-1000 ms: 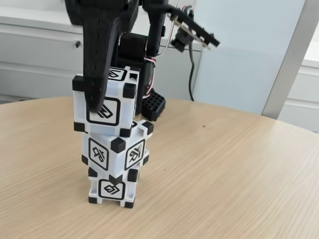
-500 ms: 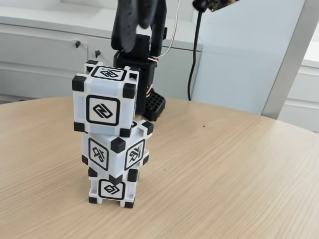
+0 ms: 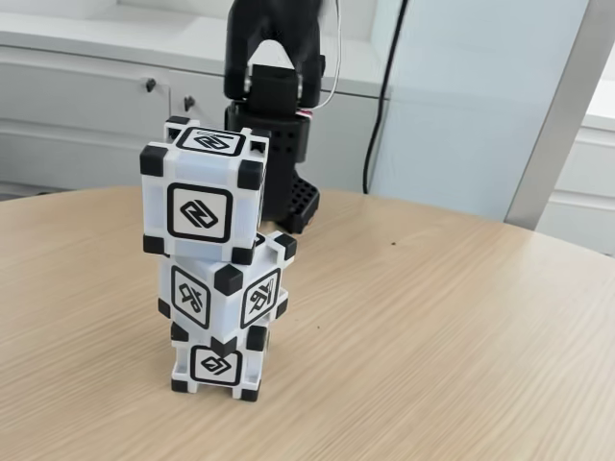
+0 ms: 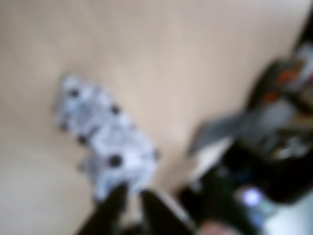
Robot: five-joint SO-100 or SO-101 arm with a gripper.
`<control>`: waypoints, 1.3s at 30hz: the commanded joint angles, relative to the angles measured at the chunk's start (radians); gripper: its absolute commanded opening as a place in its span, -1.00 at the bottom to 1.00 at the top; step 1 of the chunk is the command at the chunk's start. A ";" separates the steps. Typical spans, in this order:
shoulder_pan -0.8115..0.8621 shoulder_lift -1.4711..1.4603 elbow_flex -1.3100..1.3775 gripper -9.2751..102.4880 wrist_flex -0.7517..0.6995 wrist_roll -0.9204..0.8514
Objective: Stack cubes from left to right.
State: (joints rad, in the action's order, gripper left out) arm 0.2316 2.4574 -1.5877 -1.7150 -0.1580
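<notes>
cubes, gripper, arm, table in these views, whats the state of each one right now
top cube: upright on the middle cube, overhanging it to the left in the fixed view
middle cube: turned corner-on, resting on the bottom cube
bottom cube: flat on the table
gripper: blurred in the wrist view, above the stack, holding nothing
arm: raised behind the stack, not touching it
table: bearing the stack

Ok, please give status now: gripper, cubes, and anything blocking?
Gripper above the stack, holding nothing; too blurred to call open or shut. Three cubes stacked: top cube, twisted middle cube, bottom cube. Table unobstructed.
</notes>
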 commanded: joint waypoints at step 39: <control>-0.368 0.821 -1.235 -0.81 0.618 0.129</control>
State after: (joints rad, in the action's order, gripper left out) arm -0.1994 3.2229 -2.8103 -1.1137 -0.0307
